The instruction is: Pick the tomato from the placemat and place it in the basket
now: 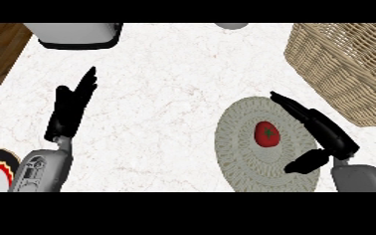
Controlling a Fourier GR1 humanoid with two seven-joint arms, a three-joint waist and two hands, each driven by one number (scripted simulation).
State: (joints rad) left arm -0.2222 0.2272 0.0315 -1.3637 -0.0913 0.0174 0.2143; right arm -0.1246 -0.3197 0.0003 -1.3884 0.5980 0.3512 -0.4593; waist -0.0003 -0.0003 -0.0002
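Your right hand (pixel 329 133), spread and empty, is hovering beside the tomato (pixel 267 133) on the placemat (pixel 241 165); basket (pixel 334 59) is sitting near, upper right. Left hand (pixel 67 113) is resting, spread, mid-left.

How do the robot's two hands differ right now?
The left hand hangs over bare counter, far from the tomato. The right hand is over the placemat, right beside the tomato. The left hand's fingers are straight and close together. The right hand's thumb stands apart from its fingers, and the tomato shows in the gap, not gripped. Both hands are black, open and on grey forearms.
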